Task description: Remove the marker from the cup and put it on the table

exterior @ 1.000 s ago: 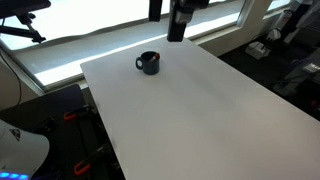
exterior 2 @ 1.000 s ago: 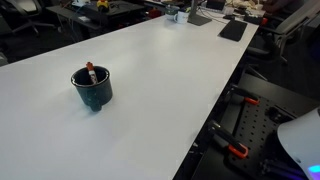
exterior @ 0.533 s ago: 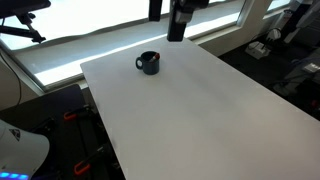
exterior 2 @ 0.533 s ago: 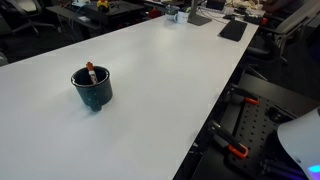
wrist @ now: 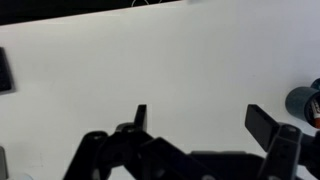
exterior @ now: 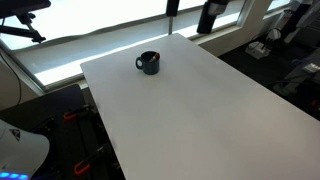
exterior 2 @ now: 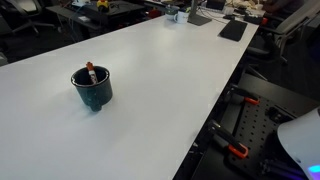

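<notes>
The marker is seen inside the cup in an exterior view and in the wrist view. In the wrist view the gripper is held spread and empty, with the cup clipped at the frame's right edge.

The cup runs off the wrist view's right edge, much of it still showing. In an exterior view the marker pokes just its tip above the rim, rest buried inside. Top edge crops the arm.

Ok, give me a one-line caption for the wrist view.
Open gripper over the white table; the cup, cut off at the right edge, sits off to its side, untouched.
</notes>
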Tool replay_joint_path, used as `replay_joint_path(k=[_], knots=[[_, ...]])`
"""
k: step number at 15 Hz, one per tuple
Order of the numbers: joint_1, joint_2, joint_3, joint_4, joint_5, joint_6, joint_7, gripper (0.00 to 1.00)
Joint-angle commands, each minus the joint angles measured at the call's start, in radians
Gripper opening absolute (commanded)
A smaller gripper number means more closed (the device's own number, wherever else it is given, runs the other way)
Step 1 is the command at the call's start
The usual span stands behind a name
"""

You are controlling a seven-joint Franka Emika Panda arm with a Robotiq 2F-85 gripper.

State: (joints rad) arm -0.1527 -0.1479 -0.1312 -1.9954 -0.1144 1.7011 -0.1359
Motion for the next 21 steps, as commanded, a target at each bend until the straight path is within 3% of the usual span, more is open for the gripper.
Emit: replay_joint_path(k=[1, 4, 5, 6, 13, 21], knots=[[0.036, 0.174, 0.005, 0.250, 0.033, -0.096, -0.177, 1.00], [0.071, 0.258, 0.054, 0.364, 0.032, -0.152, -0.268, 1.00], [0.082, 0.261, 0.070, 0.365, 0.017, -0.173, -0.290, 1.00], [0.060, 0.226, 0.053, 0.304, 0.027, -0.110, -0.244, 1.00], [0.077, 0.261, 0.074, 0.344, 0.021, -0.142, -0.273, 1.00], [0.089, 0.430, 0.120, 0.552, -0.023, -0.101, -0.666, 1.00]])
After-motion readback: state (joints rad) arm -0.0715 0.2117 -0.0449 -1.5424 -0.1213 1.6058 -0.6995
